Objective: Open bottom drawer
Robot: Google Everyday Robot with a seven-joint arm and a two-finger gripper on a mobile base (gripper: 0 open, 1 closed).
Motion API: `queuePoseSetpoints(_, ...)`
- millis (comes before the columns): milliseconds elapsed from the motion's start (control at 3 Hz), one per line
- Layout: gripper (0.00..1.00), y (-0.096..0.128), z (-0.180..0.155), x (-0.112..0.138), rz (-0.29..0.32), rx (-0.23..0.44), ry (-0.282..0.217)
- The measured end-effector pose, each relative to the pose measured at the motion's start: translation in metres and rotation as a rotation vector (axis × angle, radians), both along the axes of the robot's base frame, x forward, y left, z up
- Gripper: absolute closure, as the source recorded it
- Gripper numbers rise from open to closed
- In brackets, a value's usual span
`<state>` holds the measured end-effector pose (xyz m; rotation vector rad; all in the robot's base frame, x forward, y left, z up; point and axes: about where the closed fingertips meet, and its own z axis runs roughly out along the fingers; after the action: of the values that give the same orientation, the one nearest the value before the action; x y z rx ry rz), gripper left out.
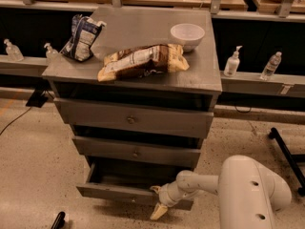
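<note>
The bottom drawer (114,192) stands partly pulled out at the foot of the chest (200,75), its front nearer than the two drawers above. The gripper (157,202) sits against the right part of that front, the arm reaching in from the near right. It does not grip the front.

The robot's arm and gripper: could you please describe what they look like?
The arm is glossy white: a large rounded shell with a few small dark holes, narrowing to a slim tube and a ringed wrist. The gripper, at the front of the bottom drawer, is white with a pale yellow tip. No cables or markings show.
</note>
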<state>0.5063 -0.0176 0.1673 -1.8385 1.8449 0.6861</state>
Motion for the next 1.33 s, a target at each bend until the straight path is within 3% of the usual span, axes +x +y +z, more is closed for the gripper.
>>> queuePoseSetpoints(333,0.01,0.000,0.000,0.000,0.000,0.000,0.000)
queuePoseSetpoints(667,0.00,0.000,0.000,0.000,0.000,0.000,0.000)
queuePoseSetpoints(1333,0.00,0.012,0.034,0.024,0.020,0.041,-0.182)
